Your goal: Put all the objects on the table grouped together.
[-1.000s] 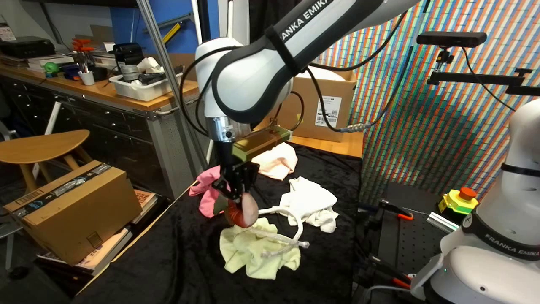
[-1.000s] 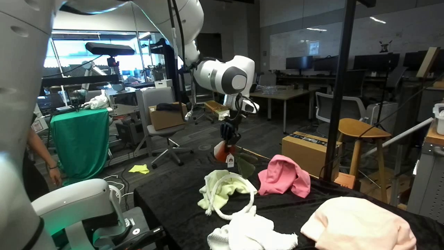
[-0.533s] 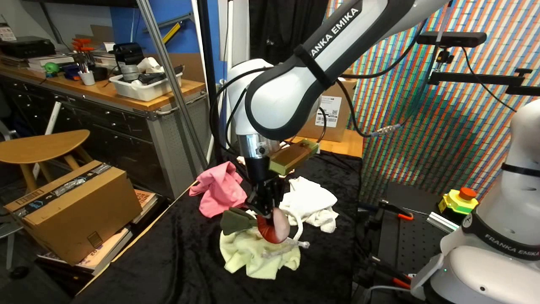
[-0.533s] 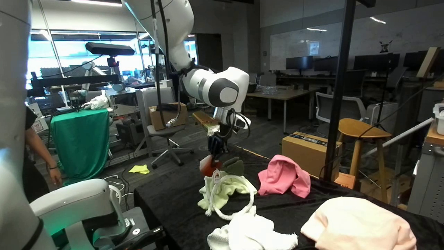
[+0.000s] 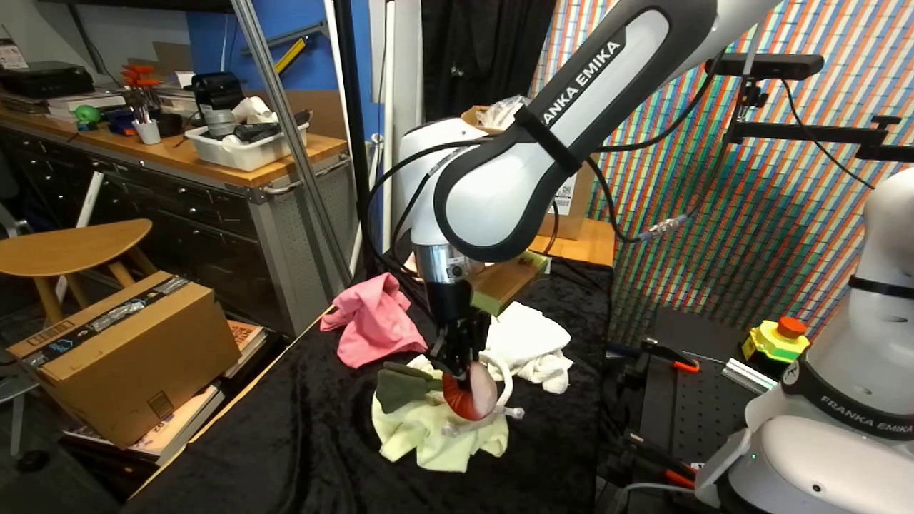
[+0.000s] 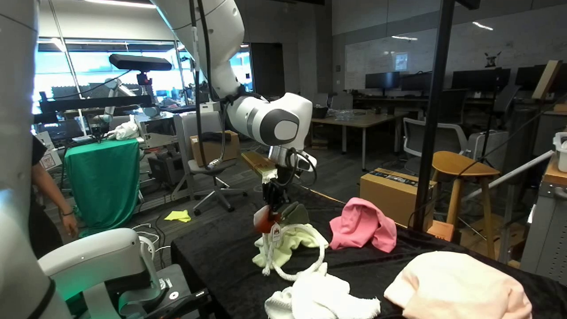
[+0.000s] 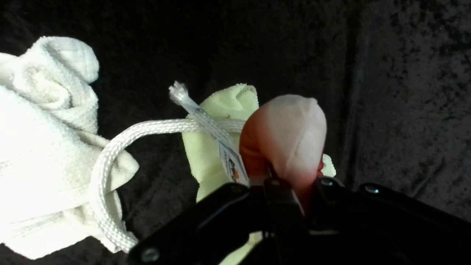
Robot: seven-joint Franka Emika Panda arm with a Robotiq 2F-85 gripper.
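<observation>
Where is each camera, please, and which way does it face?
In an exterior view: high up, facing down across the table, workbench beyond; base, arm, gripper show.
In an exterior view: by the base, facing over the table toward desks; same parts show.
Wrist view: at the arm's end, facing down past the gripper's fingers at the held toy and pale green cloth.
Both exterior views share the pink cloth.

The bench (image 5: 307, 457) was black velvety cloth, patchy sheen. The pale green rag (image 5: 435, 442) looked fuzzy, like towelling, and the white rag (image 7: 44, 158) near it was rough terry. The white rope (image 7: 97, 184) partly over the green rag was tightly braided, slight shine. The red plush thing (image 7: 294, 129) above that rag was smooth stitched fabric. Pink rag (image 5: 375, 325) near the green one was just matt cloth.
</observation>
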